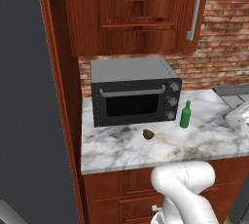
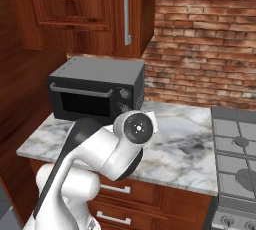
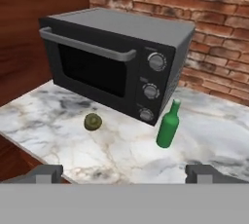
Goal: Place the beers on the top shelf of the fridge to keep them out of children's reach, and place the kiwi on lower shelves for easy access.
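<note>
Beer: one green bottle (image 3: 168,125) stands upright on the marble tabletop (image 3: 121,152), just off the oven's knob-side front corner, apart from it; also seen in the left base view (image 1: 185,115).
Kiwi: small oval fruit (image 3: 92,121) lies on the tabletop before the oven door, well apart from the bottle; left base view (image 1: 148,134).
Fridge: grey side panel (image 1: 24,111) at the left edge of the left base view.
Pincer: (image 3: 124,173) spread wide, empty, fingertips (image 3: 48,173) back from the tabletop's front edge, facing bottle and kiwi.
Oven: black (image 3: 112,57), door shut, against the brick wall (image 3: 214,4).
Stove: grey burners (image 2: 235,149) right of the tabletop.
</note>
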Motion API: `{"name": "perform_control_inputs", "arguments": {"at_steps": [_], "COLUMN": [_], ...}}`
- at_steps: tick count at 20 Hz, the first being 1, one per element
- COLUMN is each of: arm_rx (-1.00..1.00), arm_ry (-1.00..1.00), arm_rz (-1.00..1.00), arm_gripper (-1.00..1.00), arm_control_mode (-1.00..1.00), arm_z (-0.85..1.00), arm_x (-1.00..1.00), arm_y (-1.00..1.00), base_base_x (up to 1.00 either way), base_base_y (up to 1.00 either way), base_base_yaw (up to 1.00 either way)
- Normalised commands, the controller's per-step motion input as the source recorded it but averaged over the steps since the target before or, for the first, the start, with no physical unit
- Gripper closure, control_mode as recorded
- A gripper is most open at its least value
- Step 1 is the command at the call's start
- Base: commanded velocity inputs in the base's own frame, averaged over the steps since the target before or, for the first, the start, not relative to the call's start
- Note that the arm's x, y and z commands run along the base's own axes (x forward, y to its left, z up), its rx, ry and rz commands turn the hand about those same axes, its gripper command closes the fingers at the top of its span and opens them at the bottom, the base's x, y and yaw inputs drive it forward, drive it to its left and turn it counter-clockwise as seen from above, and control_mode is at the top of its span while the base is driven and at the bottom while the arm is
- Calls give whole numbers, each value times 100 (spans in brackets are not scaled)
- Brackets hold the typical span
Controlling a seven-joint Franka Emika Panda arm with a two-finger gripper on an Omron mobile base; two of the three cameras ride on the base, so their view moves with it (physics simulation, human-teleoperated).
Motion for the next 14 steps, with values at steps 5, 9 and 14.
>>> {"name": "perform_control_inputs", "arguments": {"at_steps": [5, 9, 14], "arm_rx": [4, 4, 7], "arm_ry": [-6, -6, -4], "arm_rz": [14, 13, 12], "arm_gripper": [-100, -100, -100], "arm_control_mode": [-100, -100, -100], "arm_z": [-24, -22, -15], "arm_x": [42, 43, 49], "arm_y": [0, 0, 0], "base_base_x": [0, 0, 0], "base_base_y": [0, 0, 0], "base_base_yaw": [0, 0, 0]}}
